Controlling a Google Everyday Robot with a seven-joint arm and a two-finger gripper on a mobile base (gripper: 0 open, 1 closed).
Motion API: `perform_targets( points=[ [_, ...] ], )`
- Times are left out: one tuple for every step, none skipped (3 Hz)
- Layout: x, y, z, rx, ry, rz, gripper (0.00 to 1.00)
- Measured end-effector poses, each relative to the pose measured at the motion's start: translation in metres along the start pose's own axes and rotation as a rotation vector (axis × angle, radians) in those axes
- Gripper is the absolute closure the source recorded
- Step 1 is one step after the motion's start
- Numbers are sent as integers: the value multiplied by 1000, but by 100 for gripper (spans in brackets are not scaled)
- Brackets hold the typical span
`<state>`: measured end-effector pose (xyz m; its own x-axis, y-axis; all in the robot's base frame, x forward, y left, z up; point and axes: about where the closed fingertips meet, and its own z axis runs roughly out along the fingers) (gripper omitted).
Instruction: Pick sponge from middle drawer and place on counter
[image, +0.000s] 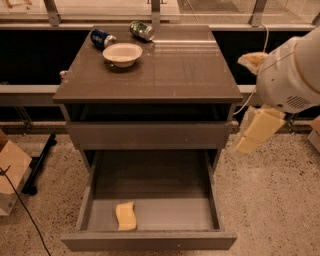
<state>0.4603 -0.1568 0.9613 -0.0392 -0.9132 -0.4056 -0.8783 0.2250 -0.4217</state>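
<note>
You are aiming for the sponge (125, 216) lying flat at the near left of the open middle drawer (150, 240), so, with the gripper (253, 134) hanging right of the counter (175, 70), spread wide, be coming in high over the drawer's right wall
</note>
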Motion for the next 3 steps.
perform_targets(
  points=[
    [2, 1, 38, -28, -62, -3, 0],
    [2, 0, 40, -27, -66, -4, 0],
    [-2, 4, 49, -43, -65, -10, 0]
  ],
)
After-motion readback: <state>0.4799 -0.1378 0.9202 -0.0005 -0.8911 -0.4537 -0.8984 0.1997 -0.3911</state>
